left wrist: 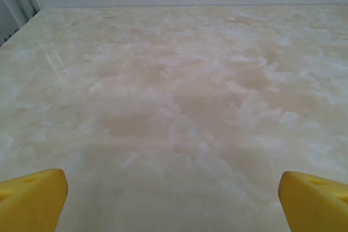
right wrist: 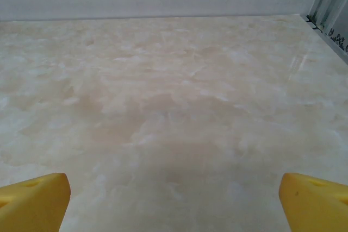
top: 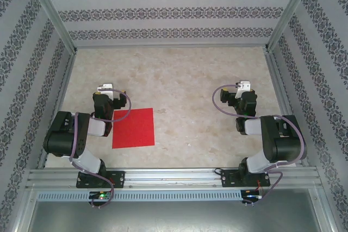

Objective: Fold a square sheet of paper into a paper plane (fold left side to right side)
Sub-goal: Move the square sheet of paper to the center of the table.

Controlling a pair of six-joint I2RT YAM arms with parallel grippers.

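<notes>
Yellow fingertips (left wrist: 32,199), two of them, sit at the bottom corners of the left wrist view, far apart, with bare table between them: the left pincer (top: 106,87) is spread wide and holds nothing. The right pincer (top: 243,86) reads the same in its own wrist view, with two yellow tips at the lower corners, jaws gaping and nothing between them. Both pincers point toward the far wall, low over the table (top: 185,74), one on each side and well apart from each other.

One square sheet of paper (top: 134,128), bright red, lies flat and unfolded on the table. It sits just right of the left arm (top: 70,137), nearer the arm bases than the left pincer, and in the top view the arm's forearm overlaps its left edge. It is well apart from the right arm (top: 277,139).

The table is a pale, marbled beige. Three walls (top: 174,12) with grey ornamental bands close it in at the left, back and right. One metal rail (top: 174,176) runs along the near edge and carries the two arm bases.
</notes>
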